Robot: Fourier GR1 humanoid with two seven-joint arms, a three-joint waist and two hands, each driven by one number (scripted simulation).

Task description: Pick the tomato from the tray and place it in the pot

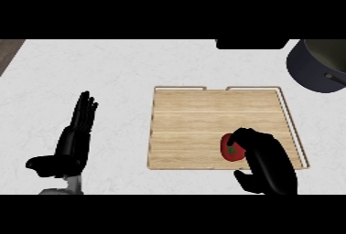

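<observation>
Right hand (269, 165) curls onto the tomato (229, 149) at the tray's (202, 119) five o'clock; left hand (71, 141) rests flat-fingered, holding nothing.

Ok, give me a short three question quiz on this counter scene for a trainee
1. True or false: the red tomato already lies in the dark round pot.
2. Which hand touches the tomato?
   A. left hand
   B. right hand
3. Fill in: the tomato rests on the wooden ____.

Key: 1 false; 2 B; 3 tray. The left hand rests open on the white counter.
</observation>
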